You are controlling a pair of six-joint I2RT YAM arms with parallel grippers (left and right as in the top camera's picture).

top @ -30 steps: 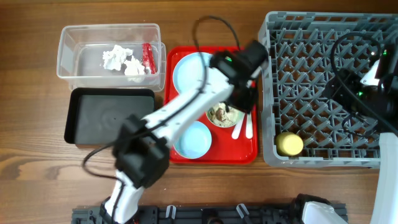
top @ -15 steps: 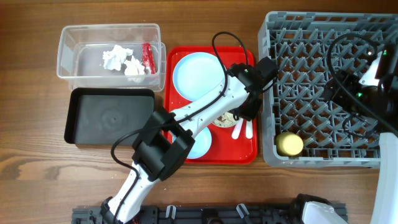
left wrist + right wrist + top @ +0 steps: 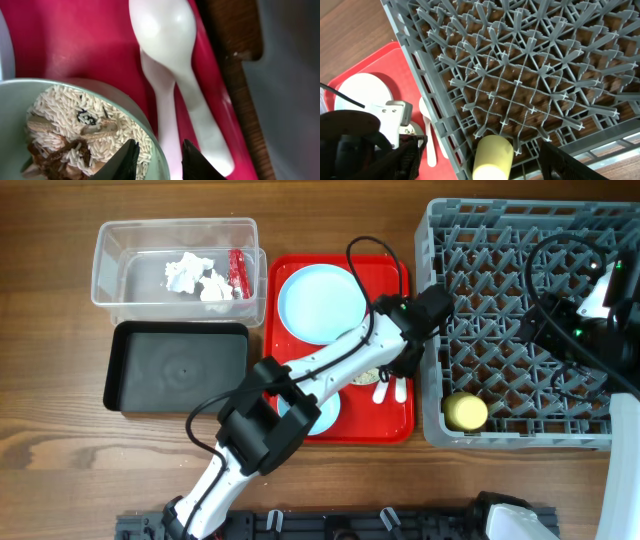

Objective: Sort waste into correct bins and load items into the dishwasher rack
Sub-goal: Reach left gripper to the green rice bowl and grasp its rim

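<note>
The left gripper (image 3: 161, 161) is closing. Its two dark fingertips sit a narrow gap apart, straddling the right rim of the pale green bowl (image 3: 12, 145). One tip is over the rice-like food scraps (image 3: 65, 115) with brown bits inside the bowl. The other is outside it, over a spoon handle, and whether either tip touches anything cannot be told. Just right of the bowl lie the two white spoons (image 3: 162, 35), side by side on the flat red serving tray (image 3: 75, 45), heads overlapping and handles spreading apart. From overhead, the left arm reaches diagonally across that tray, hiding part of the pale blue bowl (image 3: 318, 412) at the tray's near edge. The pale blue round plate (image 3: 320, 302) lies bare at the far end. The right gripper (image 3: 482, 150) hangs above the grey dishwasher rack (image 3: 530, 270), fingers spread wide and grasping nothing. Below it, the small yellow cup (image 3: 465, 411) stands upside down in the rack's near left corner. The rack stands just right of the red tray. To the left of the tray sits the clear plastic tub (image 3: 175, 240), holding crumpled white tissue (image 3: 195, 277) and the red wrapper strip (image 3: 238, 272). The shallow black tray (image 3: 180, 368) sits directly in front of the tub. Everything rests on a brown wooden table (image 3: 60, 450).
</note>
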